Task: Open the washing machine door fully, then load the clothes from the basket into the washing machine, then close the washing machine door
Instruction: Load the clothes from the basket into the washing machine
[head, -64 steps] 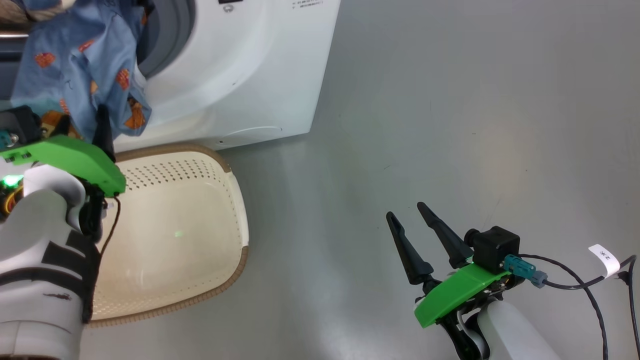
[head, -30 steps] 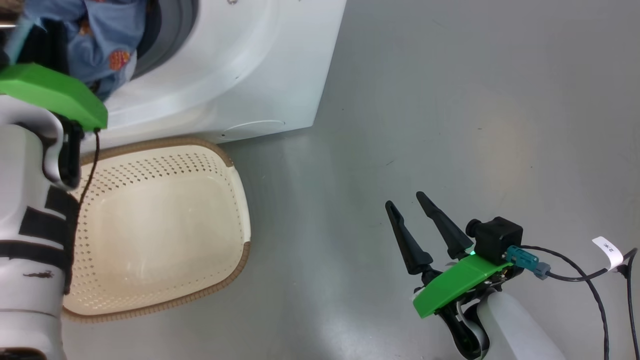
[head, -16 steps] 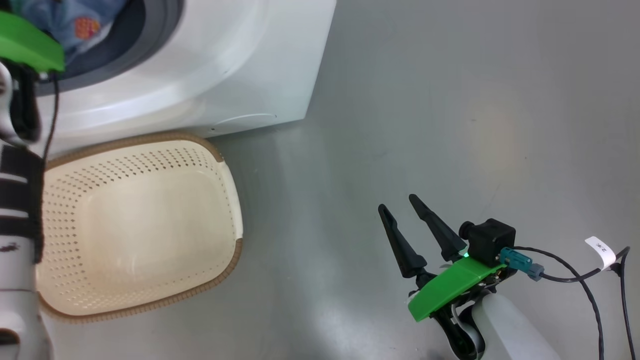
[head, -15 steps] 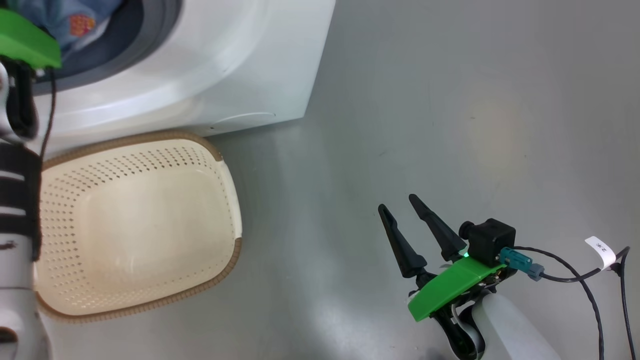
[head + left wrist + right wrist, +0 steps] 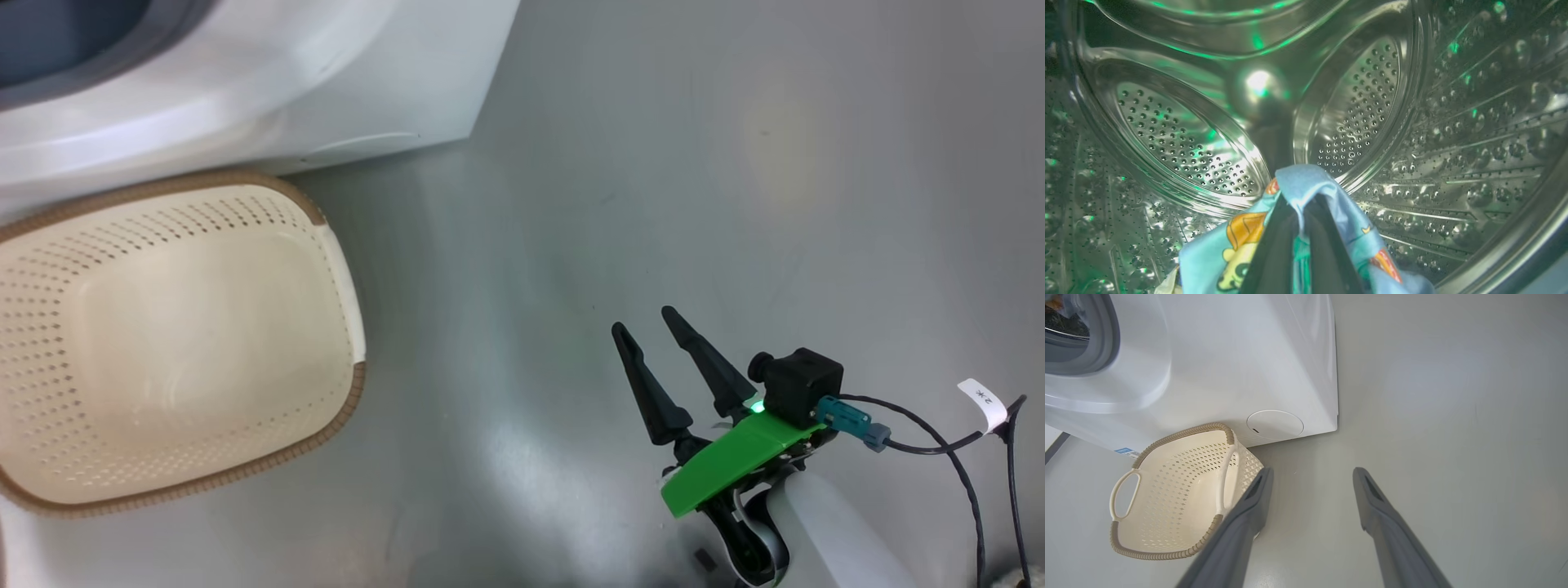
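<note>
In the left wrist view my left gripper (image 5: 1300,204) is inside the washing machine's perforated steel drum (image 5: 1180,134), shut on the light blue bear-print clothes (image 5: 1310,181), which drape over its fingers. The white washing machine (image 5: 245,90) fills the upper left of the head view, its grey gasket at the corner. The cream basket (image 5: 343,408) stands on the floor before it, with nothing inside. My right gripper (image 5: 643,318) hovers open over the floor to the right; between its fingers (image 5: 1313,471) is bare floor. The washing machine door is out of view.
Grey floor (image 5: 653,163) stretches wide to the right of the machine. A black cable with a white tag (image 5: 984,404) trails from my right wrist. The machine's round filter cover (image 5: 1275,424) sits low on its front, just behind the basket (image 5: 1180,435).
My left arm has carried the clothes up into the machine's opening and has left the head view. The head camera has shifted. The right gripper stays open and has sunk a little.
</note>
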{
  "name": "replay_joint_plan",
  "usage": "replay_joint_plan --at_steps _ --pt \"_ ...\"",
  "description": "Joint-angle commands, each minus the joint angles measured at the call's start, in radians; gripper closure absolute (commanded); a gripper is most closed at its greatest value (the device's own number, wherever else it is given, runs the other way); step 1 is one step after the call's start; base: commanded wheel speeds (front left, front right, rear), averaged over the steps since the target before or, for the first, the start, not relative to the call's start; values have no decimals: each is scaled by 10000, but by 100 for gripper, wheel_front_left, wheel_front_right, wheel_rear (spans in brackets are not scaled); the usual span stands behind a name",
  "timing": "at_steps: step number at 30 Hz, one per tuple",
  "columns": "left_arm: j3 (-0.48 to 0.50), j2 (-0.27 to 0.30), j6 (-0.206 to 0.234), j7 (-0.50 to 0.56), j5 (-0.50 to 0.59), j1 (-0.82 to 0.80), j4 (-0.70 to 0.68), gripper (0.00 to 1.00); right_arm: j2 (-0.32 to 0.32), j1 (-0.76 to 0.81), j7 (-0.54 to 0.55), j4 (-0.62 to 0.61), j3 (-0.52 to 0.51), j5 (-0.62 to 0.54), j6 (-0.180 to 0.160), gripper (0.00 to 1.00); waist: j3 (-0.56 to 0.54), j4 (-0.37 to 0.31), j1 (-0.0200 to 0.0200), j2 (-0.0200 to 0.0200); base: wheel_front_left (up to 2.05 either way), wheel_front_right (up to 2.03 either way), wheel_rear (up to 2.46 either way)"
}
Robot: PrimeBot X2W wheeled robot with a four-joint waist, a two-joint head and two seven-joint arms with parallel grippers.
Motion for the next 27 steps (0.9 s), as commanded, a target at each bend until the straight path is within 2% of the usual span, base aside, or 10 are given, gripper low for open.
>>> replay_joint_plan --at_steps 1,15,23,27 --pt "-22 577 -21 -53 -2 -259 -166 100 85 112 -118 -230 309 181 16 0 312 -163 -1 0 0 0 0" --pt "-1021 1187 -22 -20 -636 -1376 680 100 85 174 -119 -406 509 354 16 0 1179 -271 -1 0 0 0 0" --pt "-1886 1619 -22 396 -1529 -2052 1176 100 86 164 -119 -476 630 394 16 0 1574 -297 -1 0 0 0 0" --pt "-2013 1917 -22 15 -1228 -2494 775 100 86 172 -119 -511 699 389 16 0 1712 -345 -1 0 0 0 0"
